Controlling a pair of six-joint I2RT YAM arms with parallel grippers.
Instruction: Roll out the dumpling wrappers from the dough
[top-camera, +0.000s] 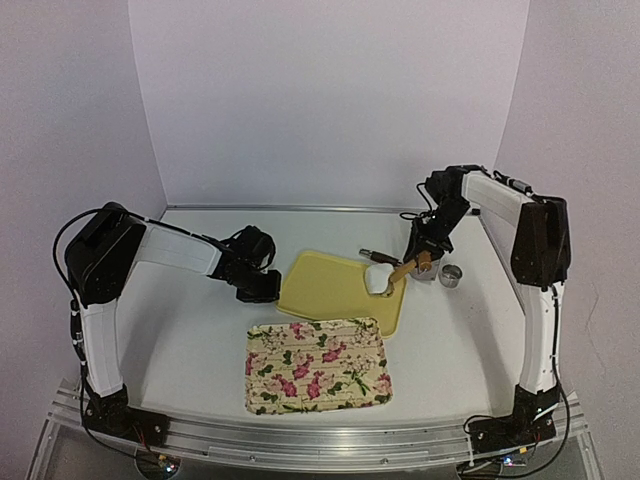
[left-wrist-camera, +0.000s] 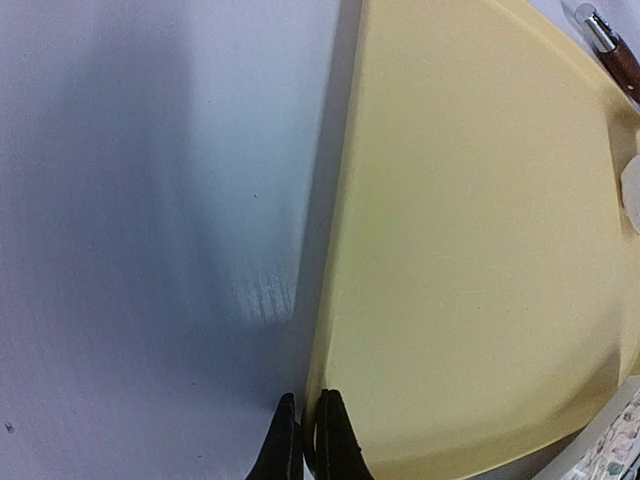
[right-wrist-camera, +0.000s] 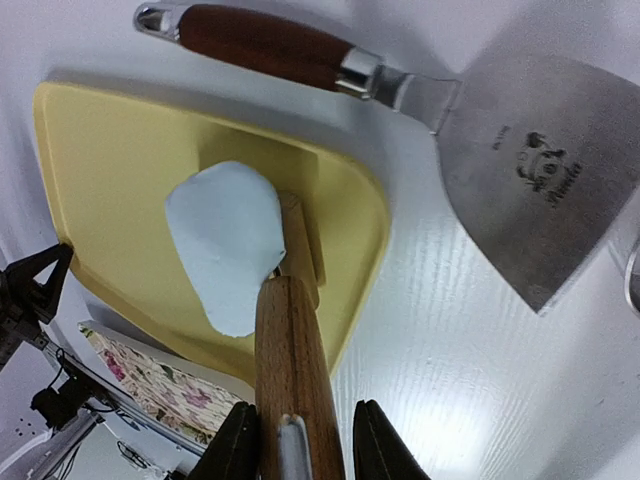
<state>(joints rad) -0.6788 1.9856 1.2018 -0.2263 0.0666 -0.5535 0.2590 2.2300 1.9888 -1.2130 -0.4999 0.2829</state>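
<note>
Right wrist view: right gripper (right-wrist-camera: 305, 445) is clamping a rolling pin (right-wrist-camera: 290, 340), its tip overlapping the dumpling wrapper (right-wrist-camera: 225, 245) at the cutting board (right-wrist-camera: 110, 170) right corner. Rolling there could be smearing dough off the edge. Meanwhile the left gripper (left-wrist-camera: 305, 435) is clamping the cutting board's left edge.

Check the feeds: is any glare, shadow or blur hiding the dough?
Top view: even light, soft shadows; dough small but clear under the pin tip. Left wrist: broad shadow over the table by the board, dough cut to a sliver at the frame edge. Right wrist: sharp, dough tinted bluish, mild glare on the table, pin overlapping one edge.
</note>
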